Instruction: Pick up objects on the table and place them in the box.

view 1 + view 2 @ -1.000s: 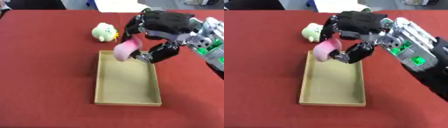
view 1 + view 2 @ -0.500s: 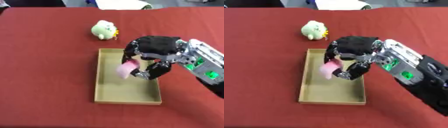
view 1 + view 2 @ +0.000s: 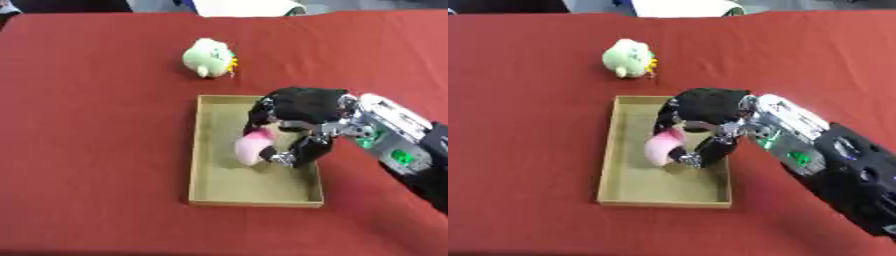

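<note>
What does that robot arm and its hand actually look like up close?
Only the right hand and its arm show. The hand is black, bulky and rounded, with dark fingers jointed with silvery metal. The wrist is silver and carries small green lights, and the forearm is black.

Both head-camera eyes look steeply down, sharing the box (image 3: 203,150).

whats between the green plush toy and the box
Only bare red tablecloth. In the left eye view the green plush toy sits apart from the box, with nothing on the stretch up to its far rim.
</note>
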Controlling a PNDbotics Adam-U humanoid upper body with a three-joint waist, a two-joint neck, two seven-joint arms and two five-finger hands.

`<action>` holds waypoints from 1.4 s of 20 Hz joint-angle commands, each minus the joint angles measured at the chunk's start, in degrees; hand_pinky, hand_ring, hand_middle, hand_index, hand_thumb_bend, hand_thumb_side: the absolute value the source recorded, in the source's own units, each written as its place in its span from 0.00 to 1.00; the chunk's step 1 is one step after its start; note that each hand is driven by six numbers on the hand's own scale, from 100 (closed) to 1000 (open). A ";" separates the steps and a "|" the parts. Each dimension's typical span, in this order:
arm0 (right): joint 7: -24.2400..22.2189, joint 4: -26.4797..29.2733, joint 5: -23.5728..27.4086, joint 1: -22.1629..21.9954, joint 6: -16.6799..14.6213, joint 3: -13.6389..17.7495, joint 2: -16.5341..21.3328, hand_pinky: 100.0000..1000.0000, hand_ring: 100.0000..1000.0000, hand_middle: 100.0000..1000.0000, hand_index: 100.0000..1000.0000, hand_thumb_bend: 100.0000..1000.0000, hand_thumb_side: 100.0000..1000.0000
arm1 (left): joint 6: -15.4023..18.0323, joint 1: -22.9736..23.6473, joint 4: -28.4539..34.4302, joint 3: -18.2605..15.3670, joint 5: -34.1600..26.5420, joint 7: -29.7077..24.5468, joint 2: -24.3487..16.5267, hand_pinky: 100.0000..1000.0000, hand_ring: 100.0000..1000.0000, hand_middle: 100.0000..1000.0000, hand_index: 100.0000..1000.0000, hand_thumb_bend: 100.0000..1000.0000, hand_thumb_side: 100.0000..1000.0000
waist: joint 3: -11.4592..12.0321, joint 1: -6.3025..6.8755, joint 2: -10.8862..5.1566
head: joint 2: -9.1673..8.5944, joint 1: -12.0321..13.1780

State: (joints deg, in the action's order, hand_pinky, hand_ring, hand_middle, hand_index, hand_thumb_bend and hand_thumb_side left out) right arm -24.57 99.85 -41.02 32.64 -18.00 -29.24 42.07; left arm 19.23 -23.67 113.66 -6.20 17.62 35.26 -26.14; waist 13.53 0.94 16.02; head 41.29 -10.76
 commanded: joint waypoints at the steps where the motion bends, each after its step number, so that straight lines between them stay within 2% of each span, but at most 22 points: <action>1: 1.61 0.23 -2.86 0.39 -1.12 1.25 0.86 0.73 0.73 0.59 0.81 0.30 0.17 | -0.02 -0.68 0.93 -0.20 -0.08 -0.33 -0.66 0.74 0.64 0.57 0.73 0.21 0.38 | 0.02 0.11 -0.83 | 0.36 0.02; 6: 3.74 2.70 -5.57 0.59 -1.21 2.48 2.30 0.76 0.78 0.71 0.90 0.40 0.24 | -0.05 -0.77 0.93 -0.10 -0.04 -0.52 -0.74 0.74 0.64 0.57 0.73 0.20 0.38 | -0.14 0.07 -0.89 | 0.25 0.16; 10: 4.25 6.16 -6.81 0.77 -0.46 3.55 3.92 0.78 0.79 0.72 0.91 0.41 0.28 | -0.08 -0.88 0.93 -0.10 -0.03 -0.61 -0.86 0.74 0.64 0.57 0.73 0.21 0.38 | -0.22 0.03 -1.03 | 0.12 0.36; 16: 4.50 11.73 -3.29 0.66 2.35 6.06 6.39 0.77 0.78 0.70 0.90 0.39 0.31 | -0.08 -1.14 0.93 -0.06 -0.23 -0.85 -1.11 0.74 0.64 0.57 0.73 0.21 0.38 | -0.59 -0.01 -1.30 | -0.33 0.50; 19: 5.53 14.29 -0.79 0.56 4.22 8.53 7.41 0.77 0.78 0.68 0.90 0.36 0.33 | -0.09 -1.43 0.93 0.14 -0.36 -1.16 -1.22 0.74 0.64 0.57 0.73 0.21 0.38 | -0.94 0.05 -1.41 | -0.76 0.81; 21: 7.99 14.63 0.52 0.17 5.09 10.87 8.07 0.77 0.78 0.67 0.89 0.33 0.38 | -0.21 -1.78 0.93 0.36 -0.45 -1.55 -1.47 0.75 0.64 0.57 0.73 0.20 0.38 | -1.25 0.13 -1.41 | -1.00 1.17; 22: 9.92 14.69 1.26 -0.33 5.72 12.32 8.49 0.75 0.77 0.66 0.89 0.00 0.47 | -0.37 -2.06 0.93 0.53 -0.38 -1.92 -1.83 0.75 0.64 0.57 0.73 0.20 0.38 | -1.44 0.18 -1.38 | -1.14 1.45; 23: 12.19 14.72 2.17 -1.01 6.54 13.79 8.96 0.74 0.76 0.64 0.89 0.27 0.41 | -0.62 -2.35 0.93 0.71 -0.16 -2.45 -2.32 0.75 0.65 0.57 0.73 0.20 0.38 | -1.66 0.24 -1.34 | -1.27 1.85; 28: 24.94 14.74 6.98 -6.49 9.45 21.80 11.64 0.72 0.76 0.61 0.84 0.19 0.51 | -2.61 -3.79 0.93 1.69 0.73 -5.04 -5.53 0.75 0.66 0.57 0.74 0.18 0.38 | -3.03 0.64 -0.64 | -2.78 3.82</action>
State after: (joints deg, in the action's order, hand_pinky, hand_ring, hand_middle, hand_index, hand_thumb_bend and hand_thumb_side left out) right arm -2.58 113.53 -35.45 25.79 -9.21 -10.15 51.27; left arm 17.04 -26.50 113.68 -4.53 17.92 30.91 -29.03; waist 10.34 1.59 16.30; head 39.43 -7.49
